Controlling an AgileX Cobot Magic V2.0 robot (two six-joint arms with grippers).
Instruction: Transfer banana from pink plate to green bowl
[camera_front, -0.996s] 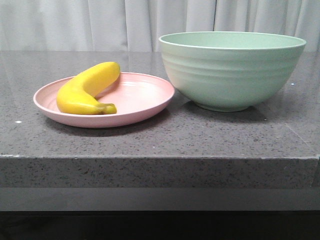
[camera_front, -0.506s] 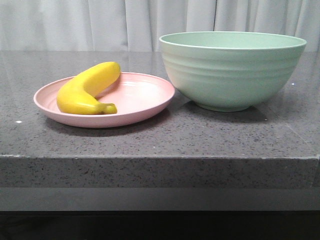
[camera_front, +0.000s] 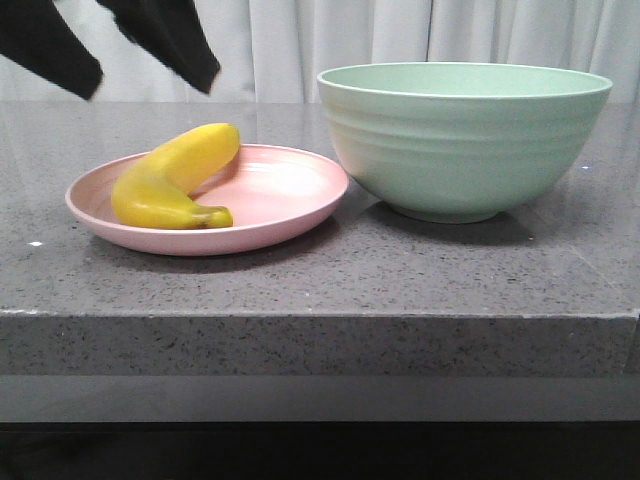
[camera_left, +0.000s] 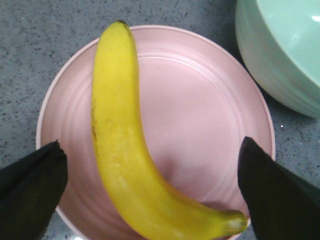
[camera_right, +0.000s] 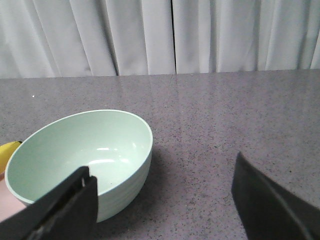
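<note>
Nothing is moved yet: the banana (camera_front: 172, 178) lies on the pink plate (camera_front: 280, 200), left of the empty green bowl (camera_front: 465, 140). The left gripper (camera_left: 150, 192) hovers above it, jaws spread; the right gripper (camera_right: 165, 200) waits, also spread and holding nothing.

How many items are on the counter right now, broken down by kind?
Bananas: 1, the banana, lying on the plate.
Plates: 1, the pink plate.
Bowls: 1, the green bowl, with nothing in the part of its inside that shows.
Total: 3
</note>
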